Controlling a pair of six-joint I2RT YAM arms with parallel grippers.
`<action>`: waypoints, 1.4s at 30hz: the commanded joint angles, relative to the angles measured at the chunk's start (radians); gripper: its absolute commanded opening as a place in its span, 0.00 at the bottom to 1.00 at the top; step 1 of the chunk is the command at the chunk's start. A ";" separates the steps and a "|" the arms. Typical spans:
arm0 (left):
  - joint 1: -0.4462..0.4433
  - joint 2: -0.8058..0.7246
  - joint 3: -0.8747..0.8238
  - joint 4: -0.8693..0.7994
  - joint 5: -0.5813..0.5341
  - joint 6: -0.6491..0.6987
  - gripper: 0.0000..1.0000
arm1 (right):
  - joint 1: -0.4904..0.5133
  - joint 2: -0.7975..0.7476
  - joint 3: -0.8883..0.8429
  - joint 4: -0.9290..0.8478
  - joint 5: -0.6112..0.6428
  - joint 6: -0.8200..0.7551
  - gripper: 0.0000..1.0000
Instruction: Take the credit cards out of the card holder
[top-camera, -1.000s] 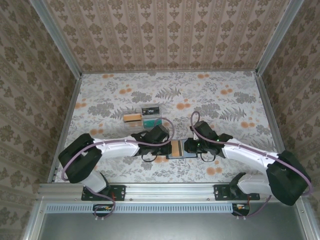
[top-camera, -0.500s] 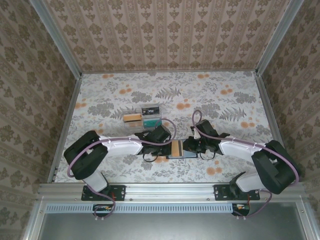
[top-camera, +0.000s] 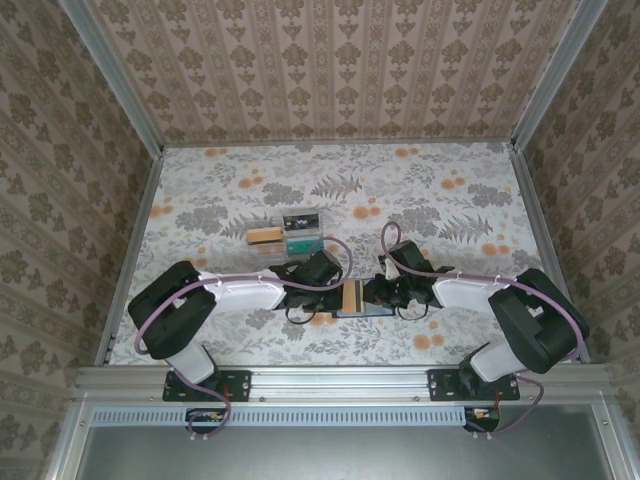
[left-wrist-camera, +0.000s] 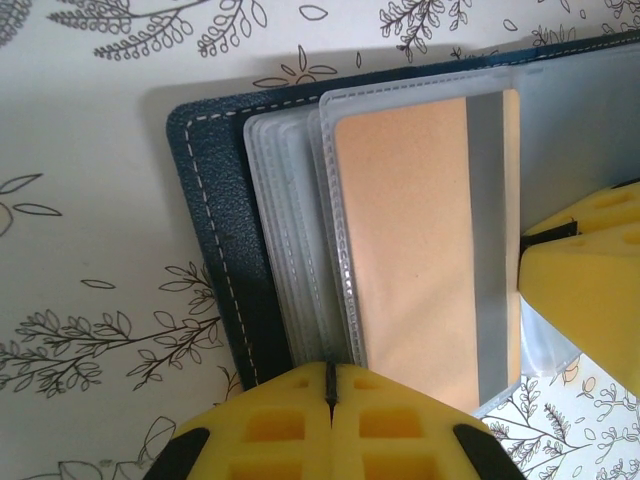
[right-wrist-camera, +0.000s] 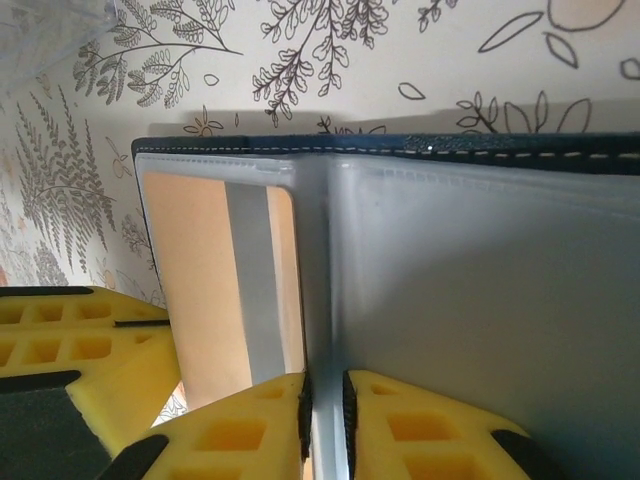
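We find the card holder (top-camera: 357, 300) lying open on the floral table (top-camera: 450, 190), close to its near edge and about midway along it, with the two grippers meeting over it from either side. Its navy stitched cover lies flat, and the greyish see-through sleeves (left-wrist-camera: 290, 250) fan out on top. An orange credit card (left-wrist-camera: 410, 240) with a grey stripe sits in the uppermost sleeve on the holder's left half (we cannot tell whether the other sleeves hold cards). The left gripper (left-wrist-camera: 330, 385) has its yellow jaws pressed fully together at one edge of that half, where sleeves and cover run beneath the tips; whether anything is pinched there we cannot tell. The right gripper (right-wrist-camera: 325, 400) has its jaws drawn nearly together over the translucent sleeves at the fold, the sleeves lying flat beneath them. A clear plastic box (top-camera: 287, 234) with orange and teal contents rests farther back, toward the table's middle, apart from the holder.
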 joint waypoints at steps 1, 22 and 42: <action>-0.002 0.016 0.002 -0.021 -0.009 -0.008 0.04 | -0.001 0.013 -0.014 0.032 -0.036 0.014 0.21; -0.002 0.006 -0.015 -0.037 -0.020 -0.026 0.00 | -0.064 -0.075 -0.059 -0.032 -0.036 -0.018 0.00; 0.000 0.011 -0.010 -0.038 -0.011 -0.025 0.00 | -0.079 -0.058 -0.051 0.069 -0.120 -0.007 0.22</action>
